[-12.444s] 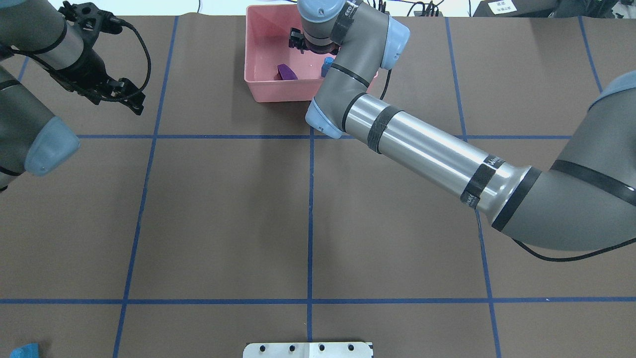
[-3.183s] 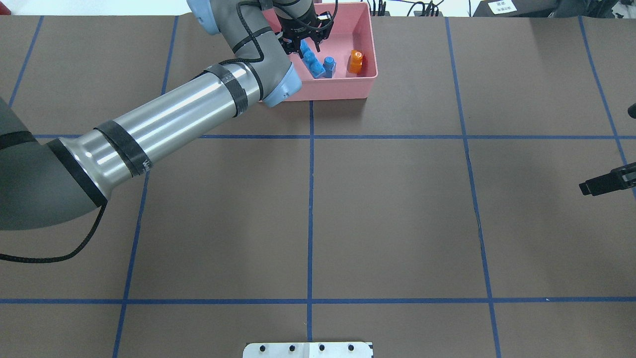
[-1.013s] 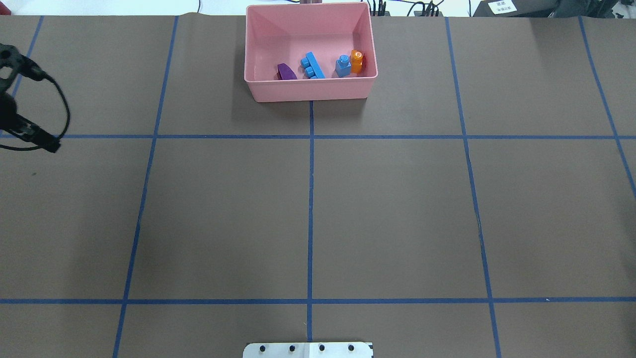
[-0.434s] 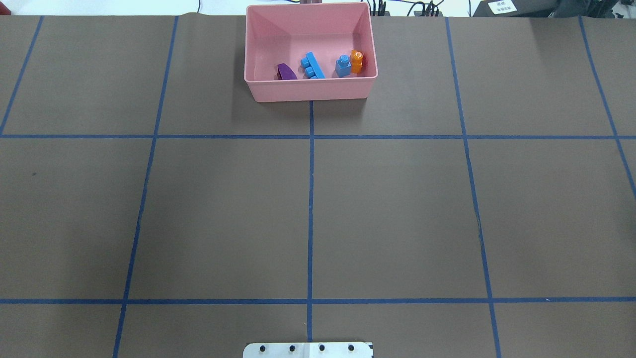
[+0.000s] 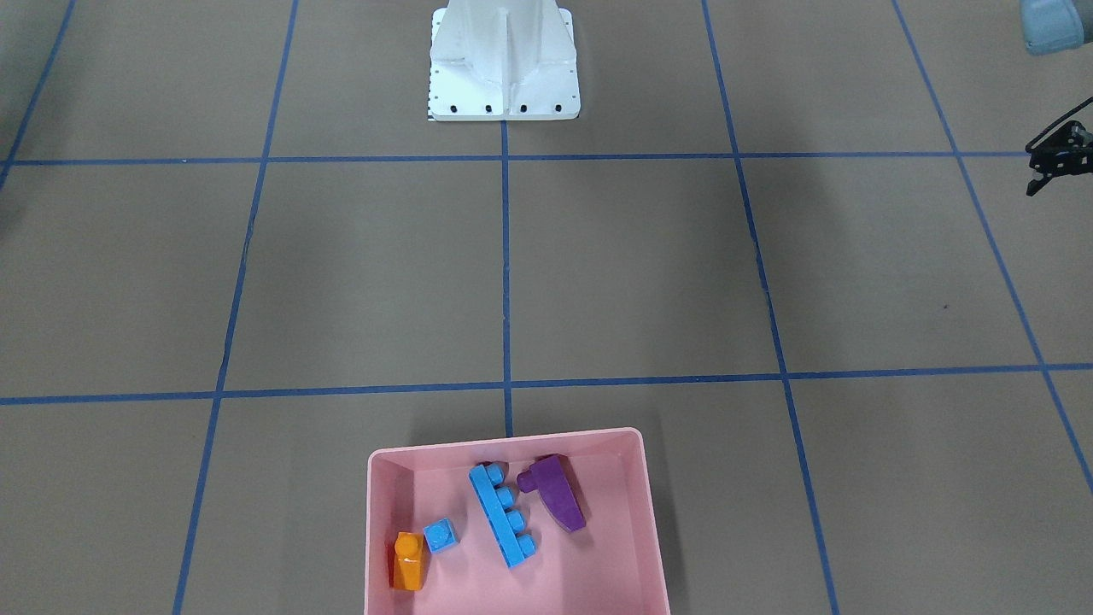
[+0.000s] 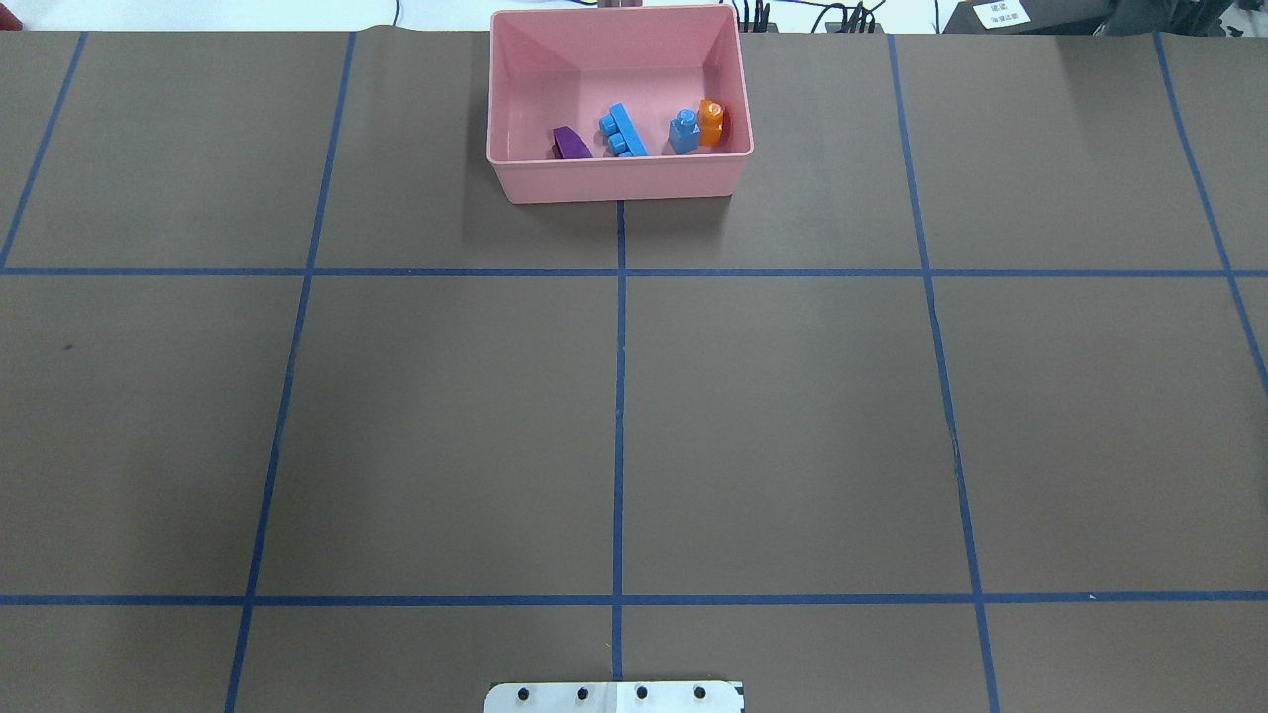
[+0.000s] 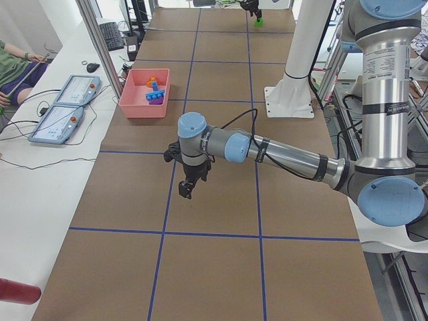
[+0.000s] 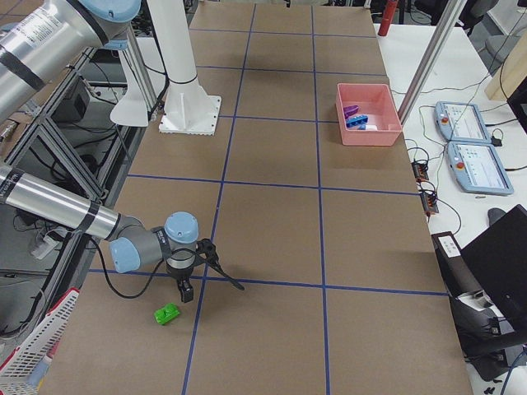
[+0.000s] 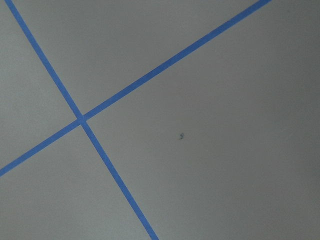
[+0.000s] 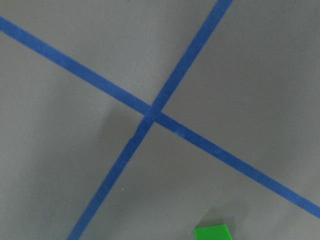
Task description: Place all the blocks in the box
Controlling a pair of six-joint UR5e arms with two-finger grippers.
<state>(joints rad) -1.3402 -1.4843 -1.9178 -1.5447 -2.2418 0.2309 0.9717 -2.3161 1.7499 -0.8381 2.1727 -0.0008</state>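
In the pink plastic box with rounded corners (image 6: 619,180), at the far edge of the brown table with blue tape lines (image 6: 792,416), lie four little toy blocks. The orange one-stud block (image 6: 710,123) sits by one side wall. The small blue cube block (image 6: 684,133) is just beside it. The long blue four-stud block (image 6: 623,131) lies near the middle of the box, and the purple wedge block (image 6: 570,144) lies just beside that one.

The green two-stud block (image 8: 167,313) is not in the box. It lies on the table, well apart from the box, near a cross of tape lines. The right gripper (image 8: 189,288) points down just beside the green block and does not touch it. I cannot tell if its fingers are spread or pressed together.

The left gripper (image 7: 186,190) points down over a bare part of the table at the other end, well apart from the box. It holds nothing I can see, and it is spread.
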